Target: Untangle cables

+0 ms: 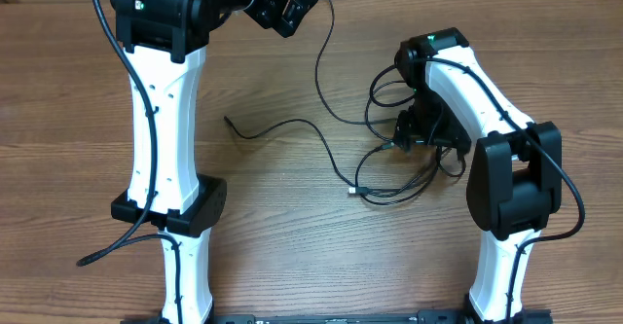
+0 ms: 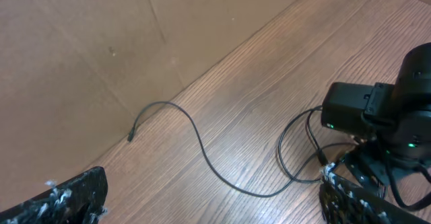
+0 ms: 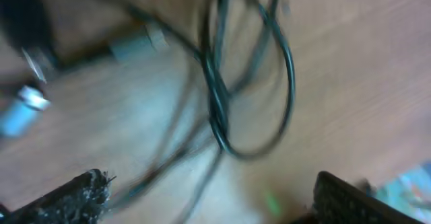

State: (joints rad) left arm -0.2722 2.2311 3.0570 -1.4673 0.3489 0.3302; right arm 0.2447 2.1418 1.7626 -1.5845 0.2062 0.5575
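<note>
The cables [image 3: 215, 96] lie just ahead of the spread right claw [image 3: 212, 194].

Left claw [image 2: 212, 207] and right claw [image 3: 209, 207] both gape wide.

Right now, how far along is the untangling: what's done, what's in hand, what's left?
Done: one cable strand lies drawn out across the table, left of the rest. In hand: nothing; the left gripper and right gripper are both open, the right one low over the tangle. Left: those looped cables under it cross over one another and need separating.
</note>
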